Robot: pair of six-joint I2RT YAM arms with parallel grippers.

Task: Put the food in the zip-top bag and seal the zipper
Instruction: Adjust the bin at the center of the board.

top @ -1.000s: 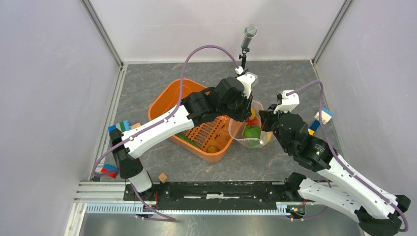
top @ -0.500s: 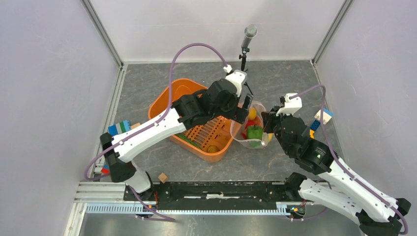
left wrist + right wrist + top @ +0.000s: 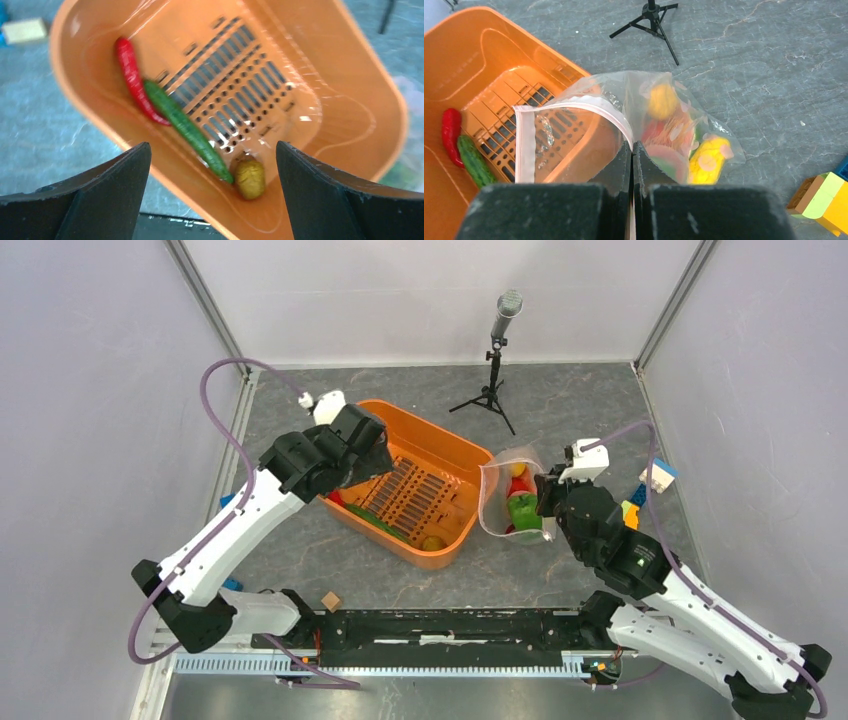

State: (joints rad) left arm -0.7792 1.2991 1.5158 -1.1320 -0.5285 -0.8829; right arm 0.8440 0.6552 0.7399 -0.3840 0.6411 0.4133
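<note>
- The right fingers [image 3: 624, 170], at the bottom of the right wrist view, are pressed together. They pinch the edge of the zip-top bag [image 3: 589, 125] and hold its mouth open.
- The bag sits at the middle right of the top view, just beside the orange basket [image 3: 430, 435]. Yellow, red and green food [image 3: 661, 100] is inside it, and the zipper [image 3: 574, 106] is not shut yet.
- The left fingers [image 3: 110, 190] have just swung away from the bag mouth to the basket's upper-left end. They are now spread wide and hold nothing. We think a piece was just dropped in, so the next pick comes now.
- The left wrist view and the top view show all three leftovers: a red pepper [image 3: 131, 75] touching a cucumber [image 3: 185, 130], and a small brownish-yellow piece [image 3: 250, 177].
- Only the top view shows both arms together.
</note>
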